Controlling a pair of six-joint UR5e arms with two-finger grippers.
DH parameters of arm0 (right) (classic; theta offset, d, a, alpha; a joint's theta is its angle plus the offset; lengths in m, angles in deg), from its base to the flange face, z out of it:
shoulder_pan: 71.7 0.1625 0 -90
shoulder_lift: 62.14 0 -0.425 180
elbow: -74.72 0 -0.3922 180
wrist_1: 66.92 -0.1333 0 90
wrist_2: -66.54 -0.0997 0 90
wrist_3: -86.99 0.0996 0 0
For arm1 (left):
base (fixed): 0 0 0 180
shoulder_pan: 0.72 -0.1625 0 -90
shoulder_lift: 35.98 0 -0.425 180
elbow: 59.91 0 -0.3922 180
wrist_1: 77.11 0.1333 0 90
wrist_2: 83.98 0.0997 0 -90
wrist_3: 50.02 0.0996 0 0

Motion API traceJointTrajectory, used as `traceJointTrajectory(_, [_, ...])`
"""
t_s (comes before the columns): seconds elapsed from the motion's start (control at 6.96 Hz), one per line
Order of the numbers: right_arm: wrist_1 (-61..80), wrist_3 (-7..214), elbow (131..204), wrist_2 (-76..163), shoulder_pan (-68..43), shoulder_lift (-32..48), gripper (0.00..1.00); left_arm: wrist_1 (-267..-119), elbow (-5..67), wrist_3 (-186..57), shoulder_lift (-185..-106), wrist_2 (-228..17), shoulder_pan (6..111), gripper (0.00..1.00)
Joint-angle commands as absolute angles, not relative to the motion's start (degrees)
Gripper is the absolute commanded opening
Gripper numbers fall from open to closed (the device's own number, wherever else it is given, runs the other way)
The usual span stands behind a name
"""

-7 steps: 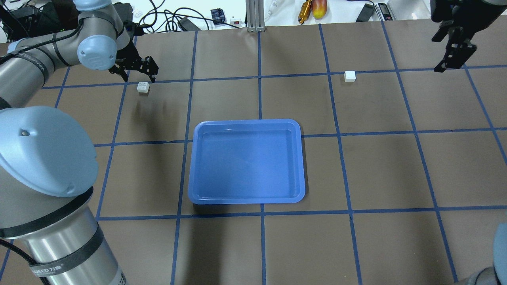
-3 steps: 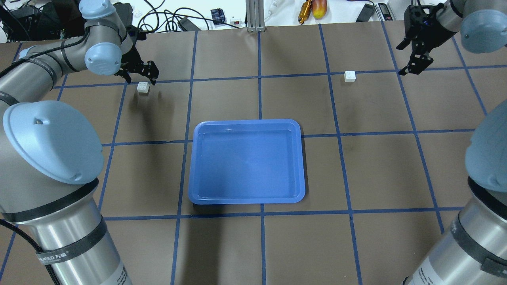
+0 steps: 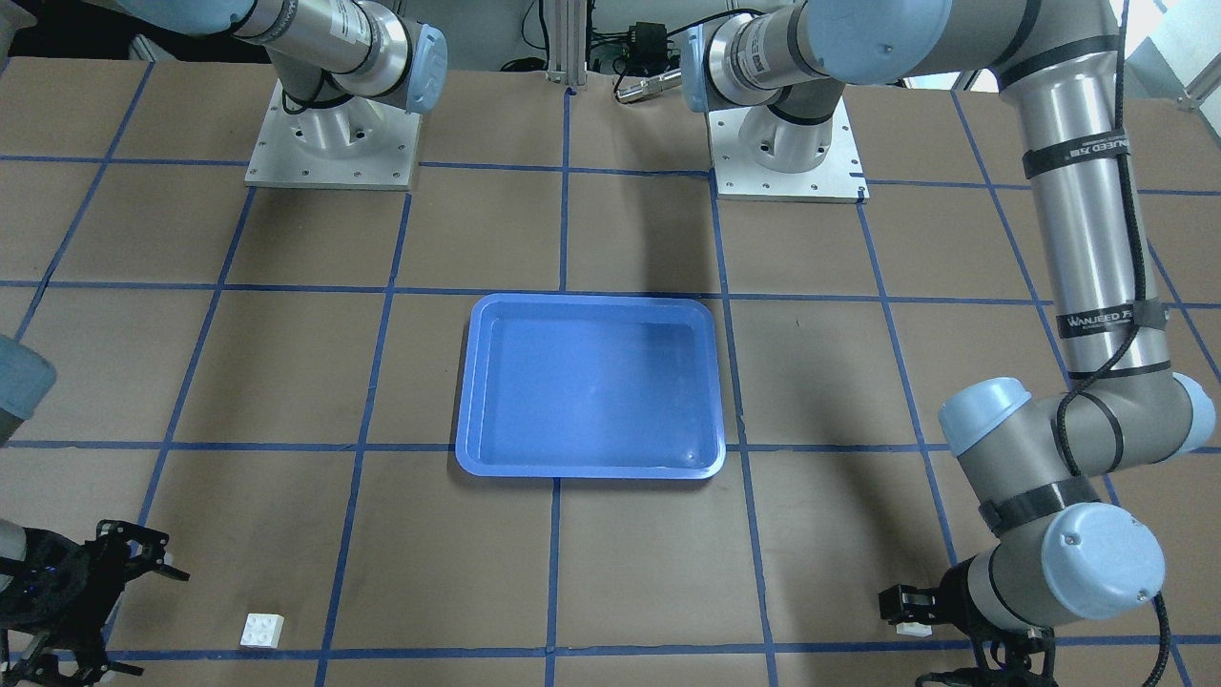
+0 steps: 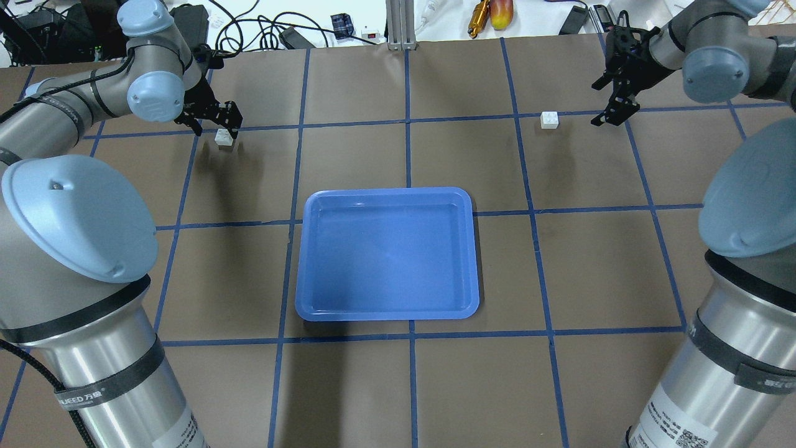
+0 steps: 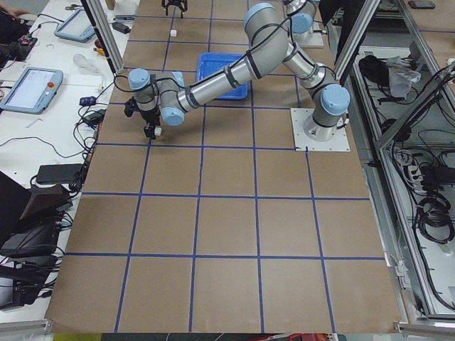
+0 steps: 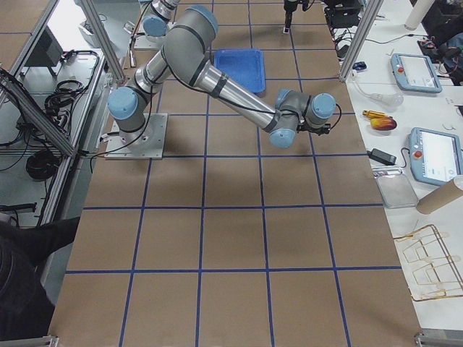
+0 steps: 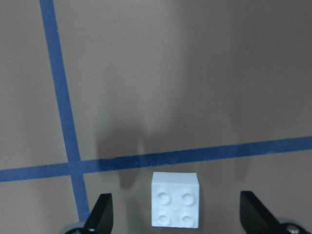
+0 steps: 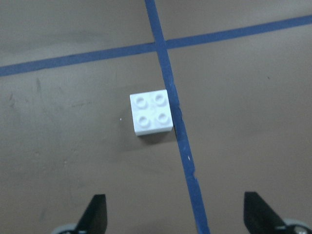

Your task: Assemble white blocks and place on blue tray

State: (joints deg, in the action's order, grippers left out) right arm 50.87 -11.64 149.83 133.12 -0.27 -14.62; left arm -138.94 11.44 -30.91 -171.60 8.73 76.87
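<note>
One white block [image 4: 224,138] lies on the table at far left. My left gripper [image 4: 217,129] is open and low over it. In the left wrist view the block [image 7: 175,207] sits between the spread fingers [image 7: 101,217], not touching them. The other white block [image 4: 549,119] lies at far right, beside a tape line. My right gripper [image 4: 600,104] is open and empty, to the right of it and above the table. In the right wrist view that block [image 8: 152,113] lies ahead of the fingers [image 8: 95,214]. The blue tray [image 4: 387,191] sits empty at the table's middle.
Blue tape lines grid the brown table. Cables, tools and a metal post [image 4: 398,25] lie past the far edge. Both arms' big elbow joints [image 4: 74,218] hang over the left and right sides. In the front-facing view the tray's rim [image 3: 591,301] is centred and the right-hand block [image 3: 261,630] is at bottom left.
My left gripper has come down and now straddles the left block. My right arm has swung in from the far right toward the other block, gripper still open.
</note>
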Motion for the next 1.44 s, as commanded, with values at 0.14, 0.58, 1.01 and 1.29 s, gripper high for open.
traceJointTrajectory(0.14, [51.38, -20.82, 149.7, 131.41, 2.13, -16.87, 0.96, -140.12, 11.81, -30.59, -171.42, 8.48, 76.8, 0.2])
traceJointTrajectory(0.58, [51.91, -25.6, 149.35, 127.38, 2.04, -18.19, 0.99, -146.06, 11.81, -30.59, -167.49, 7.35, 77.84, 0.0])
traceJointTrajectory(1.01, [51.38, -20.19, 149.26, 128.07, 2.04, -17.93, 0.99, -148.74, 22.31, -37.32, -155.64, 3.56, 87.57, 0.0])
traceJointTrajectory(1.29, [51.29, -14.02, 148.56, 128.15, 2.04, -18.1, 0.99, -147.96, 32.07, -46.55, -148.77, 3.3, 93.03, 0.0])
